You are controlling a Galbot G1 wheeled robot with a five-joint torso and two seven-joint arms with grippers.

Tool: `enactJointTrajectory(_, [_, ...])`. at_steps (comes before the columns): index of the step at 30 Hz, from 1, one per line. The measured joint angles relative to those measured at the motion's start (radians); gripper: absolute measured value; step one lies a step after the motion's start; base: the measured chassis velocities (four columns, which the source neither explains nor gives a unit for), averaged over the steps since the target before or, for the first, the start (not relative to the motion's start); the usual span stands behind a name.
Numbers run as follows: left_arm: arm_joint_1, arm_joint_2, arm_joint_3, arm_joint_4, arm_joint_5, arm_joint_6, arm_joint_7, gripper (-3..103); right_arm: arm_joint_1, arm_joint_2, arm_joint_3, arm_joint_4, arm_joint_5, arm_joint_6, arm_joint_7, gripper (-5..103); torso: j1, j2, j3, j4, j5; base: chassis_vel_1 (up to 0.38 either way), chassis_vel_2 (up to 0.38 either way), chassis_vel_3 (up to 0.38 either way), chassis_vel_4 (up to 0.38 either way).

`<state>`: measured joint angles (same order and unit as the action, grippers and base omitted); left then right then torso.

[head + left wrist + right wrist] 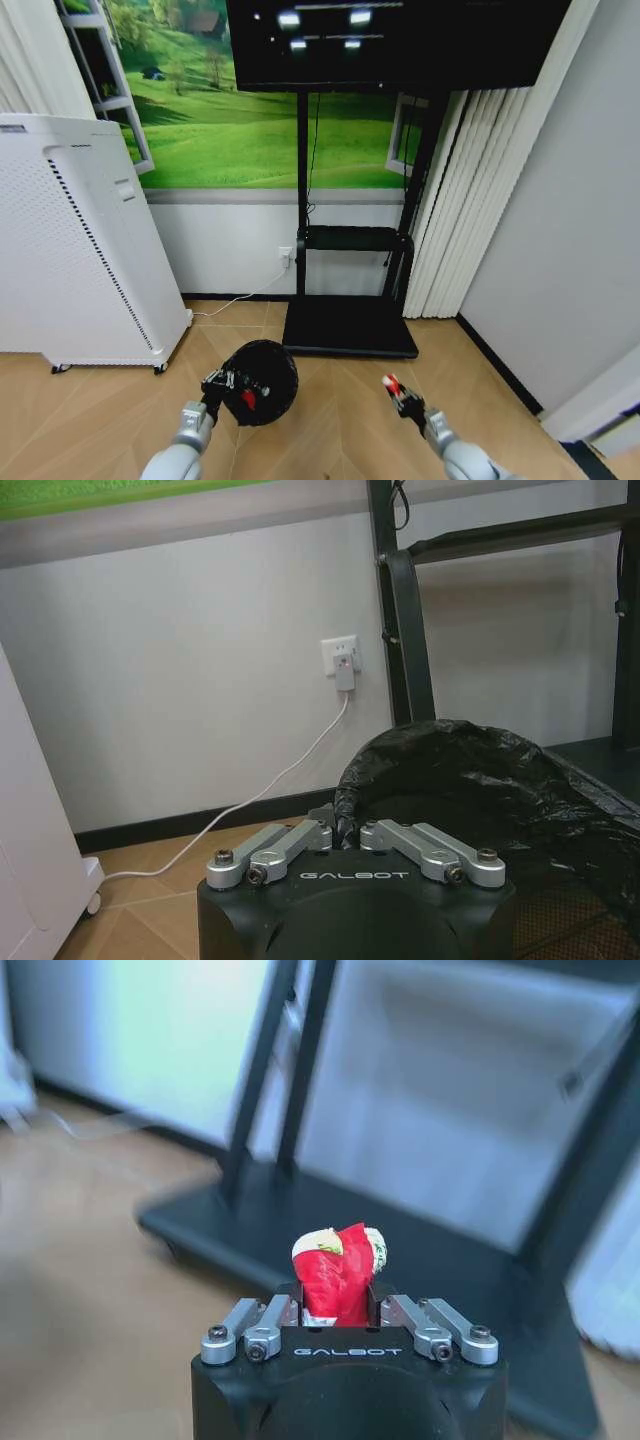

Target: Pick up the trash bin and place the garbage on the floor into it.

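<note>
Black mesh marks the bin (262,380), seen from the head lifted over the wood floor in front of the TV stand (350,325), the left gripper (226,383) at its left rim; the right gripper (396,390) hangs well apart with something red in it.

From the left wrist, the jaws are pinched on the liner-covered rim (345,805) — a thin hold that could slip.

From the right wrist, the fingers clamp a crushed red-and-white piece (338,1272) of garbage. Released before it is over the bin's mouth, it would land on the floor.
</note>
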<state>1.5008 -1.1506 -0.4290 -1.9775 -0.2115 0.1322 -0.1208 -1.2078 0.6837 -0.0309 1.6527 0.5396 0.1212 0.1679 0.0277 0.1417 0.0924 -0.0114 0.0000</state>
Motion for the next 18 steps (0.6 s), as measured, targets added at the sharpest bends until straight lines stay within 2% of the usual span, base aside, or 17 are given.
enactJointTrajectory(8, [-0.034, -0.012, 0.011, 0.017, 0.000, 0.000, 0.001, 6, 0.008, -0.033, -0.002, 0.175, 0.040, 0.057, -0.063, 31, 0.000, 0.000, 0.000, -0.0001, -0.0003, 0.000, 0.000, 0.000, 0.000])
enactJointTrajectory(13, [-0.056, -0.042, 0.043, 0.037, 0.003, -0.001, 0.003, 6, 0.018, -0.006, -0.033, 0.238, 0.043, 0.106, -0.129, 31, 0.000, 0.000, 0.000, -0.0002, -0.0001, 0.000, 0.000, 0.000, 0.000])
enactJointTrajectory(18, [-0.075, -0.067, 0.085, 0.058, 0.019, -0.001, 0.003, 6, 0.036, 0.016, -0.065, 0.243, 0.028, 0.118, -0.162, 31, 0.000, 0.000, 0.000, -0.0002, -0.0001, 0.000, 0.000, 0.000, 0.000])
